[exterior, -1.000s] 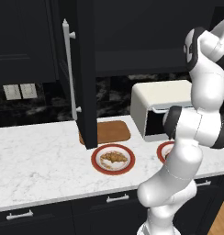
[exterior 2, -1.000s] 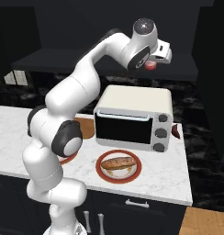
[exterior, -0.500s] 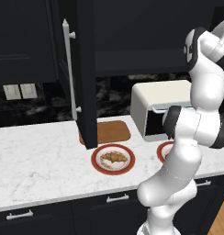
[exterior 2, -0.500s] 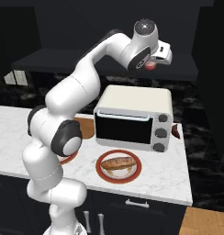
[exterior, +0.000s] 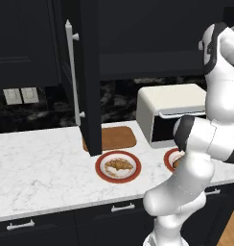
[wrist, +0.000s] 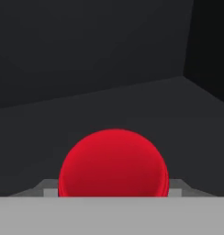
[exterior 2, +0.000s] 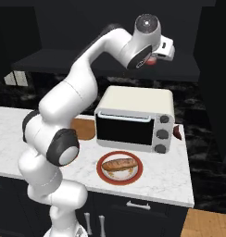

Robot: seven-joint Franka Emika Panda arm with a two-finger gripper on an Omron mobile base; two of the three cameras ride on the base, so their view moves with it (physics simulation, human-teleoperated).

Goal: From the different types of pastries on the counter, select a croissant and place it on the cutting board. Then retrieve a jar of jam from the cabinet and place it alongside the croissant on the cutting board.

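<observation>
My gripper (exterior 2: 156, 56) is raised inside the open cabinet (exterior: 90, 72), above the toaster oven. The red jar of jam (wrist: 113, 163) sits right between my fingers, whose pale pads press on both its sides. In the right base view the jar of jam (exterior 2: 153, 61) shows as a small red spot at the hand. The croissant (exterior: 118, 166) lies on a red-rimmed plate (exterior: 102, 173) on the white marble counter (exterior: 37, 168). Just behind that plate the brown cutting board (exterior: 116, 138) lies bare.
A white toaster oven (exterior 2: 133, 120) stands on the counter under my hand. In front of it an oblong loaf (exterior 2: 118, 164) rests on a second red-rimmed plate (exterior 2: 103, 175). The cabinet door's silver bar handle (exterior: 71, 72) juts out to the left of the cutting board.
The arm has lifted the jar a little off the cabinet shelf. The jar stays at the hand, with the fingers drawn in on it.
</observation>
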